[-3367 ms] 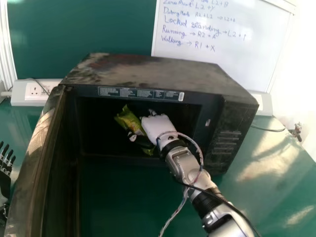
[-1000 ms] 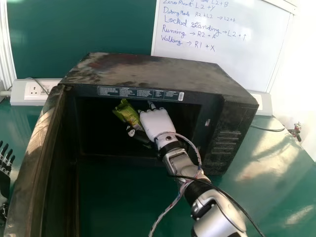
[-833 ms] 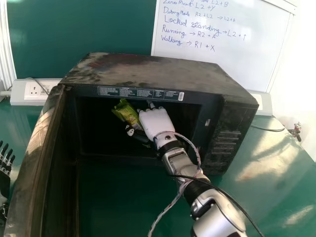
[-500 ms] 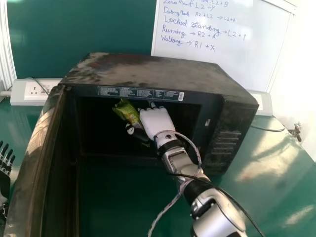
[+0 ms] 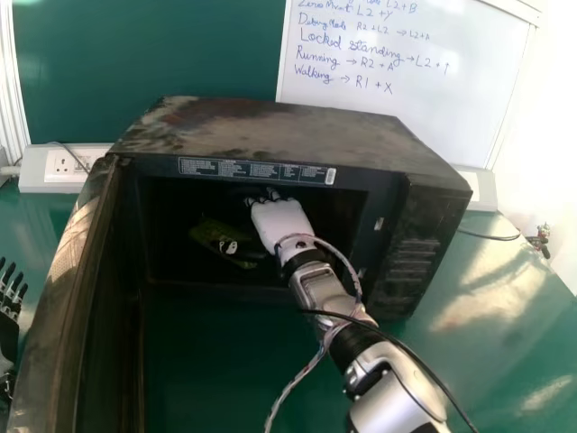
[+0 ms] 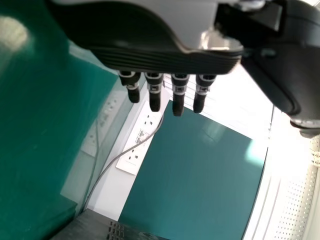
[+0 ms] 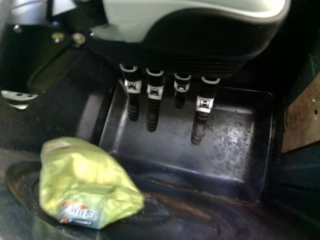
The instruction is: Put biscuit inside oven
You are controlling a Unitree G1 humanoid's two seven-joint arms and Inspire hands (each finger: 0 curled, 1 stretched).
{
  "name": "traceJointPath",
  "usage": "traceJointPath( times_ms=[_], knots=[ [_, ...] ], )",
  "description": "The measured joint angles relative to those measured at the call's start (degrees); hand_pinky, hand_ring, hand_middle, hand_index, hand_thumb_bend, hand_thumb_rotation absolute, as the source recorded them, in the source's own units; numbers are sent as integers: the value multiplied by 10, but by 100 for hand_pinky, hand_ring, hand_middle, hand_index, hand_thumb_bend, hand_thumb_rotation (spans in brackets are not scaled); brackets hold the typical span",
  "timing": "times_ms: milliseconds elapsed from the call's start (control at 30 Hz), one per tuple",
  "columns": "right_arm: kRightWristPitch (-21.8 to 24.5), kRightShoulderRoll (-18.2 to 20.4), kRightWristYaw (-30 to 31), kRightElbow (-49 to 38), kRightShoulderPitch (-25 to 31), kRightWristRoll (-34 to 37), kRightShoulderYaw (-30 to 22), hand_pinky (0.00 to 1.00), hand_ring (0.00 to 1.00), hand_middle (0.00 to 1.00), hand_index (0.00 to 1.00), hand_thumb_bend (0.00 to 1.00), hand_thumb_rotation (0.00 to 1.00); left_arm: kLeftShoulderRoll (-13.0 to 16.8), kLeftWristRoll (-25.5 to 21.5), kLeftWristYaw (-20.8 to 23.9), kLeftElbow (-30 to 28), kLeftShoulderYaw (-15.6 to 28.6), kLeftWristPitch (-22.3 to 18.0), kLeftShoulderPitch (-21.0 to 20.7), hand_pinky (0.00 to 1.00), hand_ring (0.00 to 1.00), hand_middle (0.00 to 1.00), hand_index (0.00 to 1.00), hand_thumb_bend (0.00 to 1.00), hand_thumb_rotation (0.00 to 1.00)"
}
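My right hand [image 5: 280, 222] is inside the oven [image 5: 288, 135], reaching through its open front. The green biscuit packet [image 5: 209, 234] lies low in the oven cavity to the hand's left, partly behind the thumb. In the right wrist view the right hand [image 7: 155, 92] has its fingers straight, and the biscuit packet [image 7: 87, 185] rests on the oven floor, apart from the fingers. My left hand [image 5: 9, 311] is at the left edge of the head view, beyond the oven door; in the left wrist view the left hand [image 6: 178, 92] holds nothing, fingers straight.
The oven door [image 5: 68, 298] stands open on the left. A green table [image 5: 491, 298] lies under the oven. Behind are a socket box [image 5: 63, 169] and a whiteboard [image 5: 401, 90]. A loose cable [image 5: 356, 263] runs along my right forearm.
The biscuit packet has left my right hand and dropped lower into the oven, a little to the left. The right hand's fingers and thumb have opened away from it. The left hand has kept still.
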Motion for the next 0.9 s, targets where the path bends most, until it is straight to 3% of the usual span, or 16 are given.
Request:
traceJointPath(
  times_ms=[333, 900],
  knots=[
    [14, -25, 45, -96, 32, 13, -6, 71, 84, 88, 92, 100, 89, 0, 0, 0, 1, 0, 0, -2, 98, 91, 93, 96, 21, 0],
    [92, -121, 226, -479, 210, 14, -72, 75, 89, 92, 97, 100, 91, 1, 2, 2, 7, 0, 0, -6, 100, 92, 94, 96, 22, 0]
  ],
)
